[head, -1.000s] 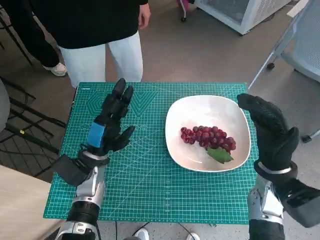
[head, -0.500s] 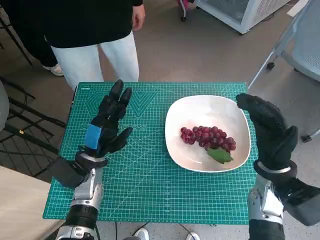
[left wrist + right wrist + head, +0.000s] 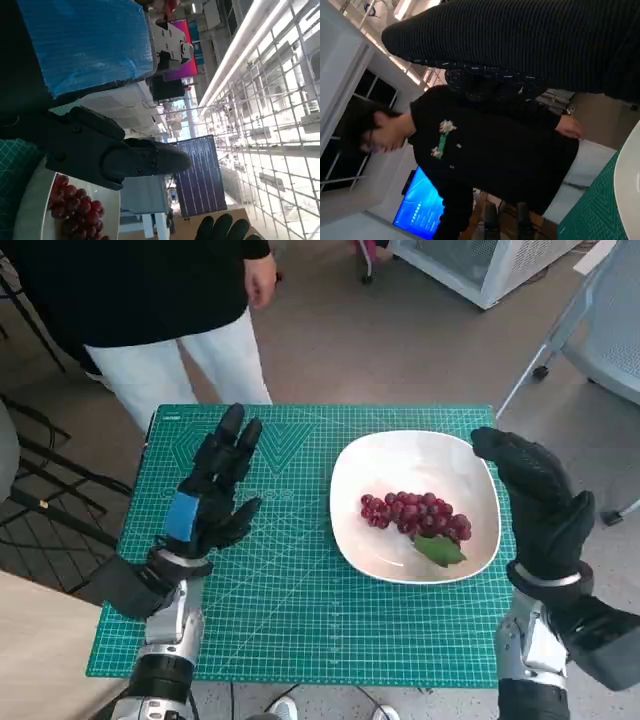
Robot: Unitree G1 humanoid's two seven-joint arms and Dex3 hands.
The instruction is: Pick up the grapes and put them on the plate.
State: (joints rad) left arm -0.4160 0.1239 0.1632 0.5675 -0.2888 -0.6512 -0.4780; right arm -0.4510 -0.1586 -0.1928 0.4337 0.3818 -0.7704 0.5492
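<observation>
Both hands are empty: the left hand hangs above the green mat with its fingers stretched out and apart, and the right hand stands raised at the plate's right edge, its gloved fingers loosely spread and gripping nothing. The grapes lie inside the white plate, a little below its middle, with a green leaf at the bunch's lower right end. Judged from this, the placing looks done, and the step in hand is likely to draw the hands off.

To do that well, the right hand would best rise and pull outward, away from the rim, rather than sweep across the dish, so a finger cannot catch the edge and shift plate or fruit. The left hand is well apart from the plate and can simply retreat over the mat.

The bunch's long axis runs across the plate, from left to right in the head view and sloping slightly toward the robot at its right end. A person stands at the desk's far side.
</observation>
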